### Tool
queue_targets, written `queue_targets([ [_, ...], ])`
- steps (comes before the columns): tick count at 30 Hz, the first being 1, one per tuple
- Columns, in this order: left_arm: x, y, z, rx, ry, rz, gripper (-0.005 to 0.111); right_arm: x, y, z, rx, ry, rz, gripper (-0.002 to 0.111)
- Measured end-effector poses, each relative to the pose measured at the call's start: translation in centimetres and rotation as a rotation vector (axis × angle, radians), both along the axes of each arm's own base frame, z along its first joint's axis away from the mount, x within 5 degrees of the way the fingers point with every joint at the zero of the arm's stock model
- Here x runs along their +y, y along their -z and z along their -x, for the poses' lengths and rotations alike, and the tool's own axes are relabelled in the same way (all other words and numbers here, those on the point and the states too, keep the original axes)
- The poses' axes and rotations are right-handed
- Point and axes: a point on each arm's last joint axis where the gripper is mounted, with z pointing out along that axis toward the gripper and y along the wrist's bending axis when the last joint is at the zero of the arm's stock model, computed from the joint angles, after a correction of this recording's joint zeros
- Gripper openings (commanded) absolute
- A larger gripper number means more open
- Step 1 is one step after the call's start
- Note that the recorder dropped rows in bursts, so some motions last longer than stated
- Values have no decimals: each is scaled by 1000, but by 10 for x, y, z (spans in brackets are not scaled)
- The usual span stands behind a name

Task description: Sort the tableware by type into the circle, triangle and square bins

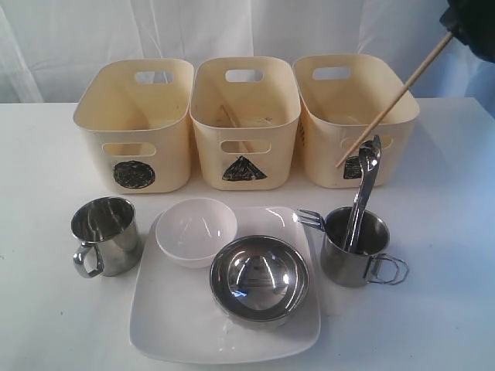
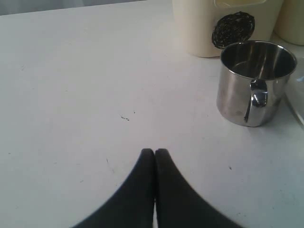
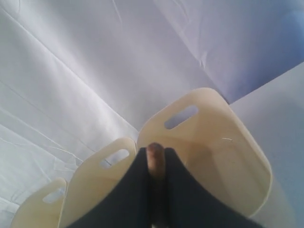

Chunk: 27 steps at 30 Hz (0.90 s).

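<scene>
High at the back right, my right gripper is shut on a wooden chopstick that slants down across the right-hand bin; that bin's mark is mostly hidden behind cutlery. The circle bin stands left and the triangle bin in the middle, with another wooden stick inside. My left gripper is shut and empty above bare table near the left steel mug; it is outside the exterior view.
A square white plate carries the small white bowl and the steel bowl. The right steel mug holds upright cutlery, with a fork beside it. A white curtain hangs behind the bins.
</scene>
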Motion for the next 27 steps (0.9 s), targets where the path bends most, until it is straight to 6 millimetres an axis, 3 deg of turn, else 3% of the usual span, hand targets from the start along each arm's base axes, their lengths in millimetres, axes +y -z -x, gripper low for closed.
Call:
queue_targets([
  [17,0,0,0,0,0,0,0,64,-21,-79,-98,-63,-21,0],
  [23,0,0,0,0,0,0,0,88,-6,-112,-117,-98,54,0],
  [27,0,0,0,0,0,0,0,105,15,-129,-101,-119,103,0],
])
